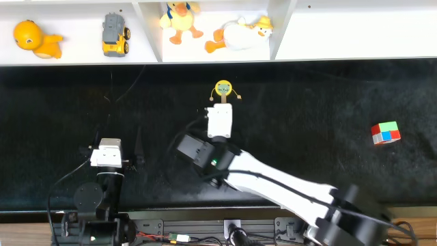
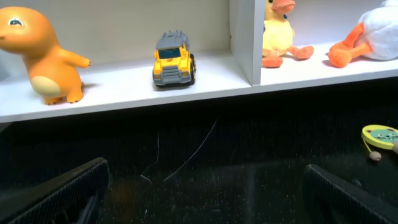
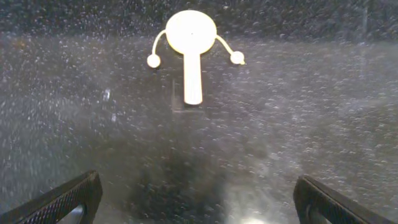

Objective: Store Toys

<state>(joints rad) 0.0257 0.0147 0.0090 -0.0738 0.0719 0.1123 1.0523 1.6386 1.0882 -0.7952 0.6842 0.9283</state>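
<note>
A small rattle drum toy [image 1: 223, 90] with a round green-and-yellow head, a pale handle and two beads on strings lies on the black table just below the shelf. My right gripper [image 3: 199, 200] hovers over the table a short way in front of the rattle's [image 3: 191, 43] handle, open, with nothing between its fingers [image 3: 62, 200]. The right arm [image 1: 273, 181] reaches across to the middle. My left gripper [image 2: 205, 199] stays low at the left, open and empty, facing the shelf. The rattle [image 2: 379, 138] also appears in the left wrist view.
The white shelf [image 1: 287, 53] along the back holds an orange creature [image 1: 35, 38], a yellow truck [image 1: 115, 34], a yellow duck [image 1: 180, 19] and a white duck [image 1: 240, 34]. A dividing wall [image 2: 244, 40] separates compartments. A coloured cube [image 1: 386, 132] sits at the table's right.
</note>
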